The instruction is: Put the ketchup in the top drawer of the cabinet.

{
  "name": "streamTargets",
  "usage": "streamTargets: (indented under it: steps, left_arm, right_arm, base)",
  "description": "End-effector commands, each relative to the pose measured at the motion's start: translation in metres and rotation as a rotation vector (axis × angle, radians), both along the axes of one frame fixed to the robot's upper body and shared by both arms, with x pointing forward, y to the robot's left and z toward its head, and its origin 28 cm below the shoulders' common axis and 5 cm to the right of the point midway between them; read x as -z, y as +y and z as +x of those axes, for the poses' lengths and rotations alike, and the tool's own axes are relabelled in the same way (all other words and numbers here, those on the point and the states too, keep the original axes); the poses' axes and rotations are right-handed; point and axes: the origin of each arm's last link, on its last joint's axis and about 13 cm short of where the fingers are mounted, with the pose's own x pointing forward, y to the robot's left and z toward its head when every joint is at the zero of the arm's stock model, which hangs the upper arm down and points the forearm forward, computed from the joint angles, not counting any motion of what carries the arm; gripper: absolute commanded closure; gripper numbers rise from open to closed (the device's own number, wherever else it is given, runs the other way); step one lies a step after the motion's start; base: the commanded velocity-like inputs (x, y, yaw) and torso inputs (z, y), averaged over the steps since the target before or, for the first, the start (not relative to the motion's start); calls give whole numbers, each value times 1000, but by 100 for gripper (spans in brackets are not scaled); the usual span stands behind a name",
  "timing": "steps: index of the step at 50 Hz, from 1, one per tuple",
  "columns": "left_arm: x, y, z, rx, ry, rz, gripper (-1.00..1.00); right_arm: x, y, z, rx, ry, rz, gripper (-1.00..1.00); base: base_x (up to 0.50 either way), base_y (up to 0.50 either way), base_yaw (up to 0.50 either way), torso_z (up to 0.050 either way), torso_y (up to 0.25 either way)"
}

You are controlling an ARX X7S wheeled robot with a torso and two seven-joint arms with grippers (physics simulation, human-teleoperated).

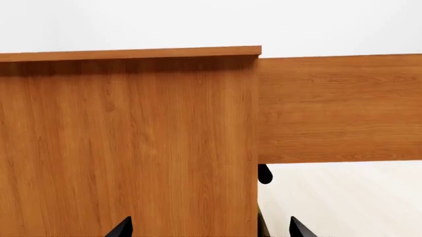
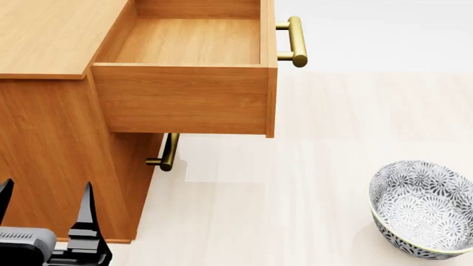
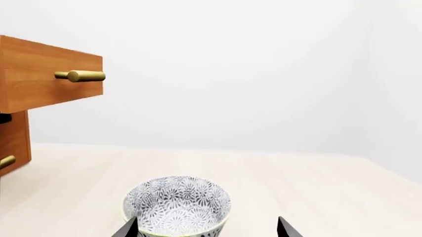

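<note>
The ketchup is out of view in every frame. The top drawer (image 2: 185,98) of the cabinet (image 2: 44,33) stands pulled out, and the part of its inside that shows is bare wood. Its brass handle (image 2: 294,41) points away from the cabinet. My left gripper (image 2: 46,191) hangs open low beside the cabinet's side wall (image 1: 125,143), fingertips (image 1: 122,227) wide apart and nothing between them. In the left wrist view the drawer's side (image 1: 339,108) juts past the cabinet. My right gripper (image 3: 205,228) is open, just behind the bowl, facing it.
A grey patterned bowl (image 2: 425,208) sits on the pale floor at the right; inside, no contents show (image 3: 177,202). The lower drawer's brass handle (image 2: 168,152) sticks out under the open drawer. Pale floor lies between the cabinet and the bowl.
</note>
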Motion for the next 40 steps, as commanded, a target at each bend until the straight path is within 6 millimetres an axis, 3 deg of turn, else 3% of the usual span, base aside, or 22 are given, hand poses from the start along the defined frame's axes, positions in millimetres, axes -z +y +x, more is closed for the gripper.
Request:
streamTargets:
  steps: [1,23,40]
  left_arm:
    - [0,0,0,-1,2,-1,-100]
    - [1,0,1,0,4,-2,-100]
    - [1,0,-1,-4,4,-1,-100]
  right_arm:
    - [19,-1,-11,26,3,17,-100]
    - [24,0,-15,22,29,39,-100]
    - [39,2,-12,8,72,70,-100]
  base:
    - [0,0,0,0,0]
    - [0,0,0,0,0]
    - [0,0,0,0,0]
